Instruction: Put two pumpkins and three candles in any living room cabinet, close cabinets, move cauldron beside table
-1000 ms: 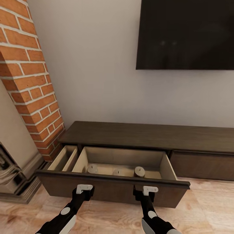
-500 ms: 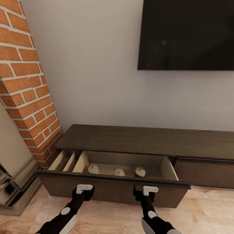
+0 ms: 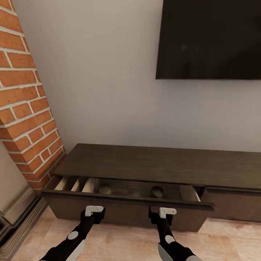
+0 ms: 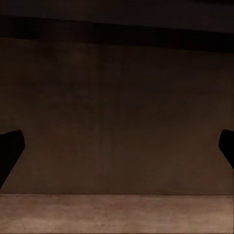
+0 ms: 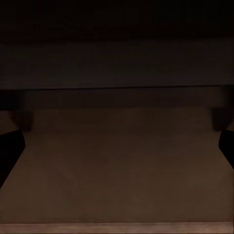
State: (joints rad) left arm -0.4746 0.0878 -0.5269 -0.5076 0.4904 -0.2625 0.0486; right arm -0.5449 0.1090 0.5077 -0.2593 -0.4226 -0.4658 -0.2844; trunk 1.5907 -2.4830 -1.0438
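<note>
Below a wall-mounted television point(image 3: 212, 38), the cabinet point(image 3: 145, 165) is seen with its drawer point(image 3: 123, 208) pushed further in than a second ago, leaving a narrow gap. The candles point(image 3: 157, 191) are glimpsed in shadow inside. The left gripper point(image 3: 95, 211) and right gripper point(image 3: 164, 213) are held against the drawer front, fingers spread.

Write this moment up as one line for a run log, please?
phase: closing drawer | left claw: open, at drawer front | right claw: open, same front | candles: inside | drawer: partly open
</note>
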